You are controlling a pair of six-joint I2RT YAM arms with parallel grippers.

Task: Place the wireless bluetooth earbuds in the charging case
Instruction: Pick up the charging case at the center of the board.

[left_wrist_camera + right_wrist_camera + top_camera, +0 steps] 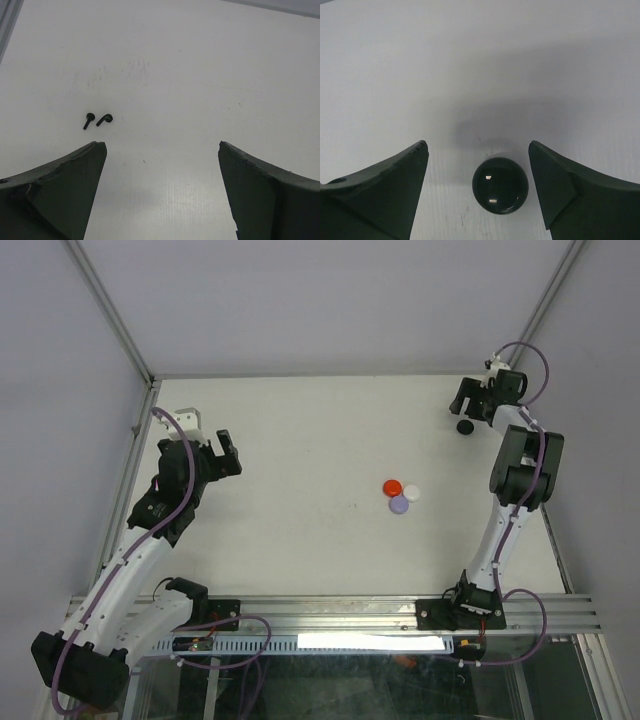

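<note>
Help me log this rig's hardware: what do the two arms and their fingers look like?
Both the left arm and right arm have white links with black joint housings, and a purple cable loops along each. The left fingers and right fingers are dark wedges with rough, chipped edges.

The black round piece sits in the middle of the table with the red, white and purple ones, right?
Not quite. The top view shows the black round piece lying apart at the far right, by the right end effector. The red piece, white piece and purple piece do sit together near the middle.
</note>
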